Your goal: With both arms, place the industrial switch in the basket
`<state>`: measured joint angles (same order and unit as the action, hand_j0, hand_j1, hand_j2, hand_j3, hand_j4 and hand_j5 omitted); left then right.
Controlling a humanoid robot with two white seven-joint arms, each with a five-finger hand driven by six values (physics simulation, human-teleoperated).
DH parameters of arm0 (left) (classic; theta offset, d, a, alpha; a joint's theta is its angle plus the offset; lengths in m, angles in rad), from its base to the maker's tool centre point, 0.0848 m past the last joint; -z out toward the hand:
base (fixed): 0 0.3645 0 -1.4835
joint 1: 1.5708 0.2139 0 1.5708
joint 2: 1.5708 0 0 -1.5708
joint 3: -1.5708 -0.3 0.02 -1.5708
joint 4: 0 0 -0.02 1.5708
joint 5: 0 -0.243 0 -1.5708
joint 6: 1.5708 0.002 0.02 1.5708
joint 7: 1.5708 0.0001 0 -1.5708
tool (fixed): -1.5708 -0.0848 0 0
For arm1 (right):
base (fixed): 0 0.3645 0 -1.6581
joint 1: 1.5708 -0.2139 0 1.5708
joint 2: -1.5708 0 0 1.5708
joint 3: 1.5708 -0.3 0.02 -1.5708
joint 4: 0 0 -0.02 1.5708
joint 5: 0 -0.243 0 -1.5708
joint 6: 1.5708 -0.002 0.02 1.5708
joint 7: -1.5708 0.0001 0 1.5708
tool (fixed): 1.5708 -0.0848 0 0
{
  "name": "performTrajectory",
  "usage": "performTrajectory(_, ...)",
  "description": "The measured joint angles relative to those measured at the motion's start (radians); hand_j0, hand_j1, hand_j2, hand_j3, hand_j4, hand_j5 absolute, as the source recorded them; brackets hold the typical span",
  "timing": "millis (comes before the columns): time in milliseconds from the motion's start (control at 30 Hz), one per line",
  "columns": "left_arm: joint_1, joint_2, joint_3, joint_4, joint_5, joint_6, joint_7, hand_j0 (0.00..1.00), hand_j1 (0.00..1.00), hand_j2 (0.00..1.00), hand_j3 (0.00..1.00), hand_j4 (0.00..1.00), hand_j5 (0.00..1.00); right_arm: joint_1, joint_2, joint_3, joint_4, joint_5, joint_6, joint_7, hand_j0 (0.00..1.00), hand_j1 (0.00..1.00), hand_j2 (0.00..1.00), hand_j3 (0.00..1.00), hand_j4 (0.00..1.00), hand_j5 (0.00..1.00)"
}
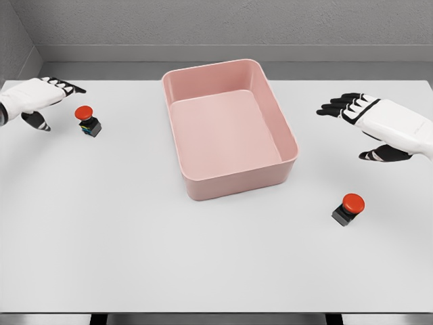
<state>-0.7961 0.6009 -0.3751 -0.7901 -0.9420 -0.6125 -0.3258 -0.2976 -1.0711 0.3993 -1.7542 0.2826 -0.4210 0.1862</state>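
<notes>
Two round red-capped switches (87, 120) (348, 209) flank a smooth pink rectangular basket (203, 187).

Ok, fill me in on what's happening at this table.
A two-armed robot is set to put industrial switches into the pink basket, which holds nothing yet. Neither hand grips anything. The left hand is open, close beside the left switch. The right hand is open too, farther back than the right switch and apart from it. Both red-buttoned switches sit on the white table.

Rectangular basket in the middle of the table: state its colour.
Pink, plain, no pattern; the rectangular plastic basket shows best in the head view.
</notes>
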Motion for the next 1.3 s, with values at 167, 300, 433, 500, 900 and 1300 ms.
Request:
performTrajectory(167,-0.032,-0.006,-0.009,0.013,0.004,0.0,0.0,1.0,1.0,1.0,1.0,1.0,1.0,0.029,-0.011,-0.001,0.0,-0.003,-0.037,-0.006,1.0,1.0,1.0,1.0,1.0,1.0)
performTrajectory(300,-0.052,-0.027,-0.041,0.069,0.003,0.0,-0.002,1.0,1.0,1.0,1.0,1.0,1.0,0.143,-0.038,-0.062,0.0,-0.001,-0.092,0.091,1.0,1.0,1.0,1.0,1.0,1.0)
performTrajectory(433,-0.083,-0.041,-0.096,0.085,0.004,0.0,-0.003,1.0,1.0,1.0,1.0,1.0,1.0,0.207,-0.056,-0.211,0.0,-0.001,-0.161,0.228,1.0,1.0,1.0,1.0,1.0,1.0)
performTrajectory(500,-0.083,-0.05,-0.115,0.088,0.004,0.0,-0.003,1.0,1.0,1.0,1.0,1.0,1.0,0.207,-0.064,-0.25,0.0,-0.002,-0.176,0.275,1.0,1.0,1.0,1.0,1.0,1.0)
performTrajectory(900,-0.072,-0.065,-0.158,0.043,0.007,0.0,-0.002,1.0,1.0,1.0,1.0,1.0,1.0,0.273,-0.065,-0.252,0.001,-0.004,-0.192,0.349,1.0,1.0,1.0,1.0,1.0,1.0)
performTrajectory(1300,-0.075,-0.057,-0.201,0.013,-0.003,0.0,-0.007,1.0,1.0,1.0,1.0,1.0,1.0,0.189,-0.034,-0.094,0.001,0.001,-0.192,0.349,1.0,1.0,1.0,1.0,1.0,1.0)
